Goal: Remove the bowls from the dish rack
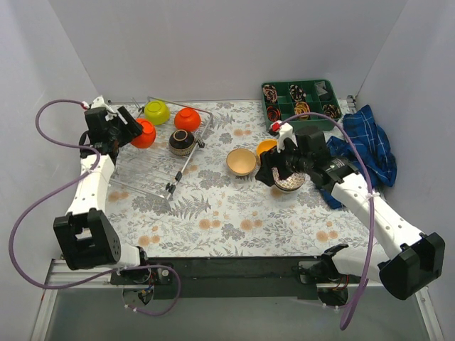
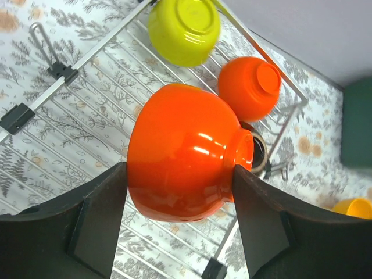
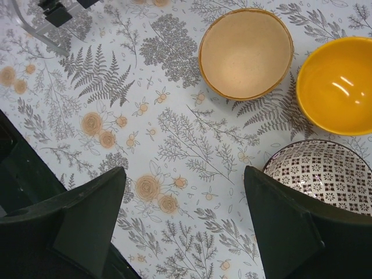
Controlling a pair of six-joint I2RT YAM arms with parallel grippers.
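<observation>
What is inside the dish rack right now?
A lime green bowl, a small orange bowl and a dark bowl sit in the dish rack; the left gripper clamps a larger orange bowl over its bars. That bowl hides the bars beneath it.

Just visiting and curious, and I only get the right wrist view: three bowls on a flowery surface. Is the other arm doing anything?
Observer: Yes, the left gripper is shut on a red-orange bowl at the dish rack.
Operator: Any more bowls in there?
Observer: Three: a lime green bowl, a second red-orange bowl and a dark brown bowl.
Operator: Anything beyond my yellow one?
Observer: A green compartment tray at the far edge, with a blue cloth beside it.
</observation>
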